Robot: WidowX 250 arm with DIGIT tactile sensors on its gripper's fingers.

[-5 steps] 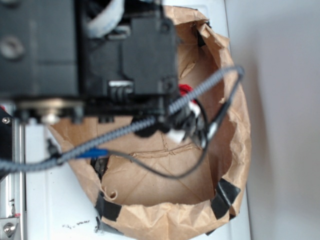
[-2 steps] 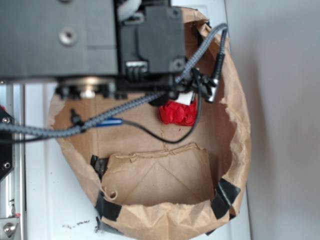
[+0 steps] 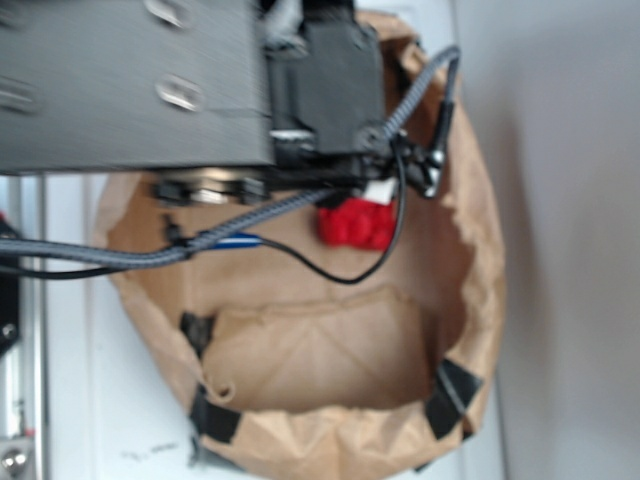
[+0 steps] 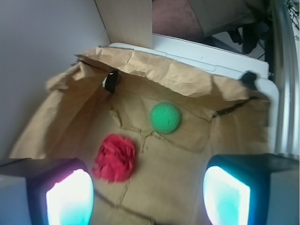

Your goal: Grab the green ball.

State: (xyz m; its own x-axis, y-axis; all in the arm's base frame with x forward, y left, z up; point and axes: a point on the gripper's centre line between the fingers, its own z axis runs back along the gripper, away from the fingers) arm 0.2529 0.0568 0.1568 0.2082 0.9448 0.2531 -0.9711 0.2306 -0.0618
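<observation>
In the wrist view the green ball [image 4: 165, 117] lies on the floor of a brown paper bag [image 4: 154, 75], ahead of my gripper [image 4: 147, 197] and a little right of centre. The red ruffled lump [image 4: 114, 158] lies nearer, just ahead of the left finger. The gripper is open and empty, its two glowing pads [image 4: 69, 199] wide apart above the bag floor. In the exterior view the arm [image 3: 200, 90] covers the bag's far part and hides the green ball; only the red lump [image 3: 355, 224] shows below the wrist.
The bag's crumpled walls [image 3: 485, 260] ring the workspace, held with black tape pieces [image 3: 450, 395]. A folded paper flap [image 3: 320, 350] lies on the near floor. Cables [image 3: 330, 268] hang from the arm into the bag. A white surface [image 3: 110, 410] lies under the bag; a grey wall stands at the right.
The arm has moved toward the bag's far side and up-right in the exterior view, uncovering the red lump and more of the bag floor.
</observation>
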